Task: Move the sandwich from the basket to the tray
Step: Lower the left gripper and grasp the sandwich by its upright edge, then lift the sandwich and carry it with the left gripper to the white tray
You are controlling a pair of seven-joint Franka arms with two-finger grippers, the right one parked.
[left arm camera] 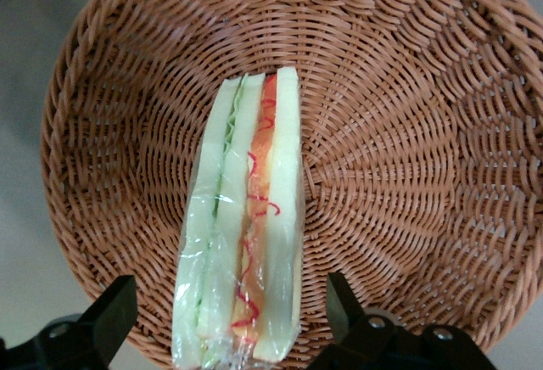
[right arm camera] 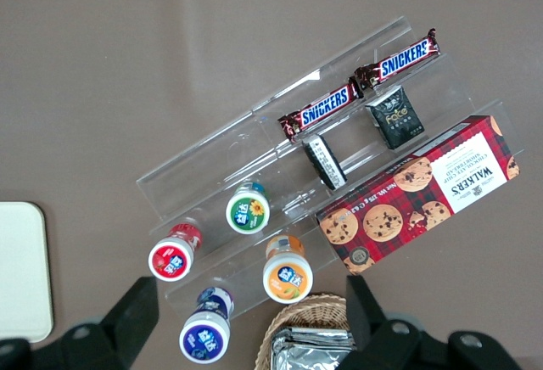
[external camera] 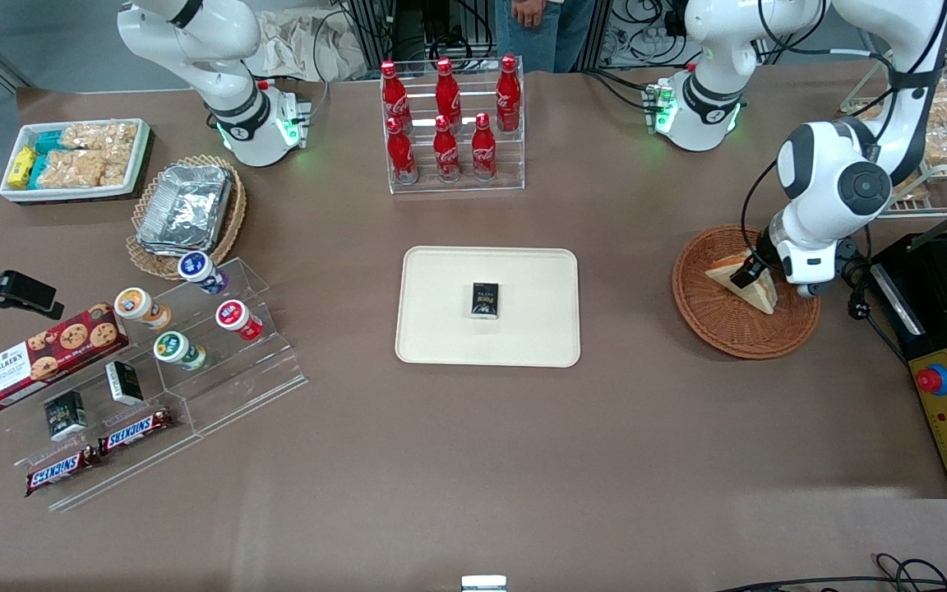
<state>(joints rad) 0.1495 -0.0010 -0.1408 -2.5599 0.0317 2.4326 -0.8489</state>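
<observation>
A round wicker basket (left arm camera: 407, 132) holds a plastic-wrapped sandwich (left arm camera: 246, 226) standing on edge. The gripper (left arm camera: 229, 323) hangs low over it, its two fingers (left arm camera: 110, 315) spread wide, one on each side of the sandwich, neither touching. The cream tray (external camera: 432, 329) holds a small dark box (external camera: 486, 299).

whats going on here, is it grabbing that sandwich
Yes. The left arm's gripper is still above the round wicker basket, its open fingers straddling the wrapped sandwich without closing on it yet. The sandwich lies in the basket. The cream tray at the table's middle holds only a small dark box.
</observation>
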